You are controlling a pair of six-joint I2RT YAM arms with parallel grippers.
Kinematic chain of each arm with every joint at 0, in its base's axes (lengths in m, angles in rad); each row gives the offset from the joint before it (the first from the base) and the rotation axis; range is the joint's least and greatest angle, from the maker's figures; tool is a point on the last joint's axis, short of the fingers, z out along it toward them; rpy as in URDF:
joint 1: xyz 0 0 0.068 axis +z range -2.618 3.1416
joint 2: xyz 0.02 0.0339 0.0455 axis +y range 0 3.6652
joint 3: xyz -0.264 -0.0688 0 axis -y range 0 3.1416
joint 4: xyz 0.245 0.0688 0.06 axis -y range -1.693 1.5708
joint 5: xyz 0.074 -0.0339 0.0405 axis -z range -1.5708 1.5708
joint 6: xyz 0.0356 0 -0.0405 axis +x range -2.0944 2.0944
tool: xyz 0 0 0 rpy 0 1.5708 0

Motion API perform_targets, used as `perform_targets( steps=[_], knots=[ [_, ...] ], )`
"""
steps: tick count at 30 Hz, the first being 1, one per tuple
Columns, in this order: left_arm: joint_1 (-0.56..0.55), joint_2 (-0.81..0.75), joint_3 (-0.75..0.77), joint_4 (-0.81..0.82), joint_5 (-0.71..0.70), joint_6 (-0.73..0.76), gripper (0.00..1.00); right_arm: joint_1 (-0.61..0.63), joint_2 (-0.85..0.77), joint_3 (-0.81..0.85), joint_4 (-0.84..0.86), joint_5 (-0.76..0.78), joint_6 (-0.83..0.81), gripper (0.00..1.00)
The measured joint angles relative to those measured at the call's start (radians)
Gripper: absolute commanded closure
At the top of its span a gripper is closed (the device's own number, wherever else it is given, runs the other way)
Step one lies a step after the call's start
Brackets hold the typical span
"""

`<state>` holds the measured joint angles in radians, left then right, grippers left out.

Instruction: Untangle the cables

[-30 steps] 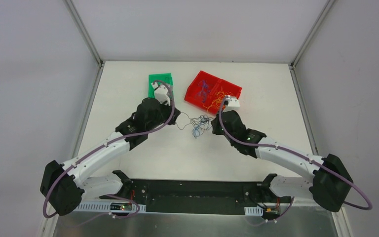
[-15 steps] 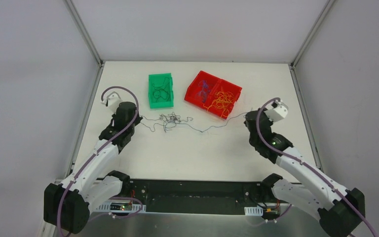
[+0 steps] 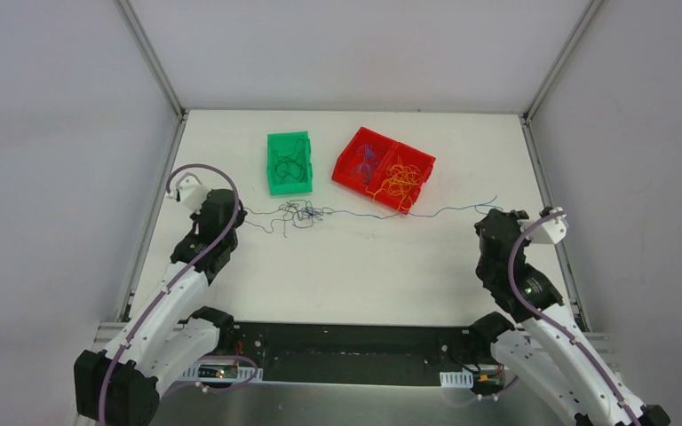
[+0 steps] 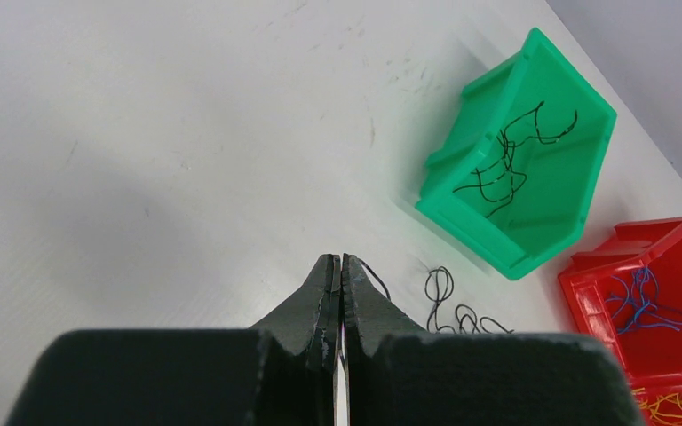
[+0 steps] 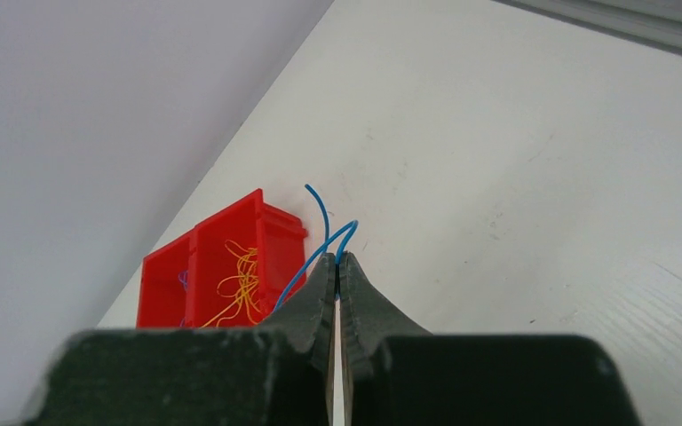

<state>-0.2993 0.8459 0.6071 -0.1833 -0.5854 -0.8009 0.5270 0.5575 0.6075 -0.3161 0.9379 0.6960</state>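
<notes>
The cables [image 3: 313,213] are stretched in a thin line across the middle of the top view. A small knot [image 3: 300,213] lies left of centre on the table [image 3: 364,275], just below the green bin [image 3: 288,162]. The left gripper [image 4: 338,266] is closed tight on a dark strand [image 4: 371,273] at the left end, and the right gripper [image 5: 337,262] is pinched shut on a blue strand [image 5: 318,213] at the right end. Little slack is judged to be available, so the knot may be tightened rather than opened if the ends are drawn further apart. A hair-thin strand could also be snapped, or slipped from the closed jaws, though the blue one is gripped some way in from its tip. The blue strand is run close past the lower corner of the red bin [image 3: 384,169], so that bin could be snagged or its wires dragged out.
</notes>
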Motion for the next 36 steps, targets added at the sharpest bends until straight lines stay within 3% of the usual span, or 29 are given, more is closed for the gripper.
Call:
perform_targets(
  steps=[5, 9, 10, 12, 13, 14, 21, 28, 36],
  knots=[
    [0.0, -0.05, -0.01, -0.02, -0.024, -0.012, 1.0, 0.0, -0.047, -0.002, -0.036, 0.012, -0.026, 0.99],
    [0.0, -0.065, -0.02, 0.051, 0.095, 0.059, 1.0, -0.002, -0.078, -0.024, 0.071, -0.227, -0.155, 0.83],
    [0.0, -0.06, -0.023, 0.085, 0.146, 0.082, 1.0, -0.002, -0.055, -0.024, 0.09, -0.309, -0.187, 0.75],
    [-0.001, -0.044, -0.025, 0.142, 0.254, 0.122, 1.0, 0.001, -0.002, -0.024, 0.111, -0.414, -0.221, 0.36],
    [-0.001, -0.035, -0.026, 0.167, 0.306, 0.142, 1.0, 0.004, 0.035, -0.024, 0.117, -0.47, -0.243, 0.27],
    [-0.001, -0.028, -0.027, 0.188, 0.354, 0.159, 1.0, 0.008, 0.058, -0.024, 0.121, -0.503, -0.245, 0.24],
    [-0.001, -0.021, -0.047, 0.292, 0.552, 0.22, 1.0, 0.152, 0.25, -0.003, 0.158, -0.675, -0.374, 0.26],
    [-0.001, -0.016, -0.051, 0.325, 0.612, 0.238, 1.0, 0.457, 0.658, 0.232, 0.21, -0.687, -0.618, 0.2],
    [-0.001, -0.017, -0.051, 0.328, 0.612, 0.242, 1.0, 0.477, 1.017, 0.581, 0.173, -0.716, -0.806, 0.21]
  ],
)
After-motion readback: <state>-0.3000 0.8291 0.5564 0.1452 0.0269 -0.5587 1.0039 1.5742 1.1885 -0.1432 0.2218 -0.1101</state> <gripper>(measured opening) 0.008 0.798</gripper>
